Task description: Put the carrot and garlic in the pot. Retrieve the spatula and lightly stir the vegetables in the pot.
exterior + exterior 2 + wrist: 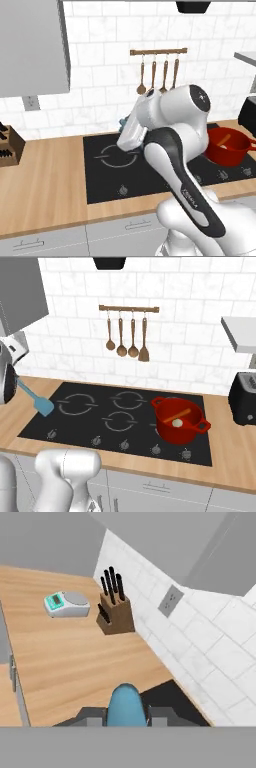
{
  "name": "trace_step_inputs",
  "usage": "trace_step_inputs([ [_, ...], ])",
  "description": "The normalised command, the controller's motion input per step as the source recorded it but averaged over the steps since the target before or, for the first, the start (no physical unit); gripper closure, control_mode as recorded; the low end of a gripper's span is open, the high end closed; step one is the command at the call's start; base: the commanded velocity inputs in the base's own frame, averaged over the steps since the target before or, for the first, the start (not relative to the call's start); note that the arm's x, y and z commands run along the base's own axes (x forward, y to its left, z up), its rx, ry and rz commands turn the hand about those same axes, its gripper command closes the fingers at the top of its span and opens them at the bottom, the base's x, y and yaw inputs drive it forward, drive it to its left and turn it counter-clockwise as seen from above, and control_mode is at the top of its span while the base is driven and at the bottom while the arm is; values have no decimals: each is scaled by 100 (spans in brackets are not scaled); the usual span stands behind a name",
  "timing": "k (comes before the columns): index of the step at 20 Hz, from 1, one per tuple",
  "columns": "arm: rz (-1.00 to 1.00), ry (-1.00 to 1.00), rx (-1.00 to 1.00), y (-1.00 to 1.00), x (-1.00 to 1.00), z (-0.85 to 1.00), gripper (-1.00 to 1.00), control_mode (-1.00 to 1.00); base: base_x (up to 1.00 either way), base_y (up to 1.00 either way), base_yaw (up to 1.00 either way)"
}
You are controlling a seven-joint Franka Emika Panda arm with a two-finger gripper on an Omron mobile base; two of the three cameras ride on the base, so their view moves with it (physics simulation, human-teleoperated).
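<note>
In the hand view the light-blue spatula (pixel 127 706) shows as a rounded handle clamped between my gripper's (pixel 127 717) two dark fingertips, so the gripper is shut on it. From the right base view the spatula (pixel 42 403) hangs blade-down over the left edge of the black cooktop (pixel 135 421), well left of the pot. The red pot (pixel 179 421) stands on the front right burner. Inside it lie the orange carrot (pixel 182 415) and the whitish garlic (pixel 177 423). In the left base view the pot (pixel 227 146) sits to the right, behind my arm.
A knife block (pixel 116 611) and a small kitchen scale (pixel 65 604) stand on the wooden counter left of the cooktop. Brown wooden utensils (pixel 127 336) hang on a wall rail. A black toaster (pixel 244 398) stands at the far right.
</note>
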Motion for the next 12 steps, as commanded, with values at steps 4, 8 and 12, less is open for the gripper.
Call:
trace_step_inputs([
  [4,-29,-23,11,-28,-10,23,100,-100,0,0,0],
  [8,-21,-16,7,-15,-32,3,100,-100,0,0,0],
  [12,0,0,0,0,0,0,100,100,-48,-33,-19],
])
